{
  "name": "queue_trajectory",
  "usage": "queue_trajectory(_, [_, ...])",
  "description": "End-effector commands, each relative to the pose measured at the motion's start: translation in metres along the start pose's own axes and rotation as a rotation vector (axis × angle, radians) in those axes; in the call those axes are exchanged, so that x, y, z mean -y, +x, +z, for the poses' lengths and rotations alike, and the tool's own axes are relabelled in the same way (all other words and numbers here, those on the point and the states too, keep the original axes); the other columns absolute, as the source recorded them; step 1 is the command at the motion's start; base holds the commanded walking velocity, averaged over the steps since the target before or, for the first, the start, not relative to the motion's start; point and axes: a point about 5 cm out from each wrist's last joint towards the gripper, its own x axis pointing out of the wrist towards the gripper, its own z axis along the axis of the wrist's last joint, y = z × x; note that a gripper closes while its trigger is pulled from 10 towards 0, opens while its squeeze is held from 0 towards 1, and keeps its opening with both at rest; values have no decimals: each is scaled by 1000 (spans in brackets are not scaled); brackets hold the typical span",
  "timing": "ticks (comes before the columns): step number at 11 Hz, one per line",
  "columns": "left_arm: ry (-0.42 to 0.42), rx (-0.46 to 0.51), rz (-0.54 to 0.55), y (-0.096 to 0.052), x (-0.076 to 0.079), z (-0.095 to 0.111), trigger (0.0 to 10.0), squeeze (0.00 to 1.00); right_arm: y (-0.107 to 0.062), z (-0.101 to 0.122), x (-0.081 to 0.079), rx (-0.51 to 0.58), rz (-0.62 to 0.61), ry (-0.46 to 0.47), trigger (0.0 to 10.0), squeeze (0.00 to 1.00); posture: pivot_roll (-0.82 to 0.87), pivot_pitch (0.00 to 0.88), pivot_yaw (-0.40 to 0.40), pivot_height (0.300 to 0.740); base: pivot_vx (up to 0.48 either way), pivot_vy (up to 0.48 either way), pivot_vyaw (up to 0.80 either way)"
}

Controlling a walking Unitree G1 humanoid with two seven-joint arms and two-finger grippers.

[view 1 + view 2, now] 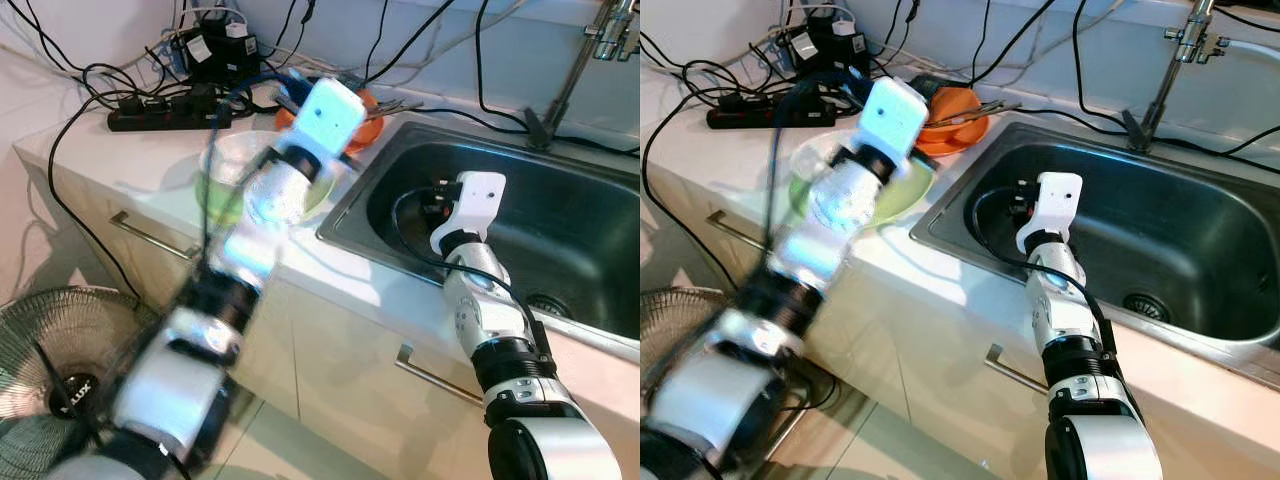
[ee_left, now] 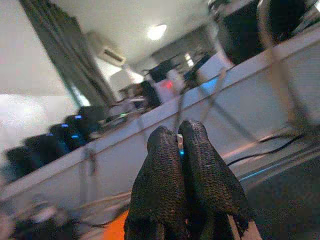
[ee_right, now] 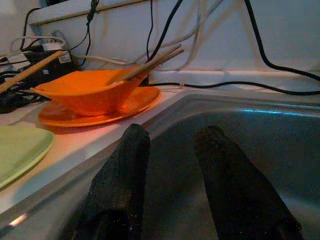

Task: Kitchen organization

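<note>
An orange bowl (image 3: 85,92) with chopsticks (image 3: 150,65) in it rests on an orange plate (image 3: 100,112) at the back of the counter, left of the sink (image 1: 560,230). In front of it lies a pale green plate (image 1: 905,195). My left arm is blurred and reaches over the green plate, its white wrist housing (image 1: 330,115) close to the orange bowl. The left gripper (image 2: 179,131) is shut, its fingertips pressed together in the air. My right gripper (image 3: 172,135) stands open above the sink's left end, holding nothing, pointing toward the orange dishes.
A black power strip (image 1: 165,118) and tangled cables crowd the counter's back left. The faucet (image 1: 575,70) rises behind the sink, and a drain (image 1: 1140,303) sits in the basin. Drawer handles (image 1: 150,238) line the cabinet front. A floor fan (image 1: 60,350) stands at lower left.
</note>
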Motion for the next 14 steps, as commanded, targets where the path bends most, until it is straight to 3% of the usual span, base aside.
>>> queue_trajectory(1, [-29, 54, -18, 2, 0, 11, 10000, 0, 3, 3, -3, 8, 12, -1, 10000, 0, 165, 0, -1, 740, 0, 0, 0])
queue_trajectory(2, [-74, 72, -41, 1, 6, 13, 10000, 0, 3, 3, -3, 9, 15, 0, 10000, 0, 165, 0, 0, 740, 0, 0, 0])
queue_trajectory(3, [-113, 99, -62, 0, 10, 17, 10000, 0, 2, 4, -6, 22, 44, 23, 10000, 1000, 164, 0, 1, 740, 0, 0, 0])
queue_trajectory(4, [-125, 109, -64, -1, 10, 19, 10000, 0, 2, 5, -6, 26, 49, 16, 10000, 1000, 166, 0, 1, 740, 0, 0, 0])
queue_trajectory(6, [-159, 118, -71, -2, 9, 20, 10000, 0, -2, 13, -14, 69, 266, -39, 10000, 1000, 163, 0, 5, 740, 0, 0, 0])
queue_trajectory(9, [-180, 103, -91, -4, 12, 18, 10000, 0, -6, 24, -3, 115, 364, -55, 10000, 1000, 156, 5, 9, 740, 0, 0, 0])
queue_trajectory(10, [-215, 94, -96, -4, 12, 17, 10000, 0, -7, 28, -1, 137, 366, -40, 10000, 0, 152, 10, 11, 740, 0, 0, 0])
queue_trajectory(13, [-322, 81, -147, -9, 21, 14, 10000, 0, -10, 28, -6, 139, 405, -22, 10000, 0, 156, 18, 9, 740, 0, 0, 0])
queue_trajectory(14, [-412, 95, -156, -12, 21, 17, 10000, 0, -11, 27, -10, 138, 435, -13, 10000, 0, 159, 22, 7, 740, 0, 0, 0])
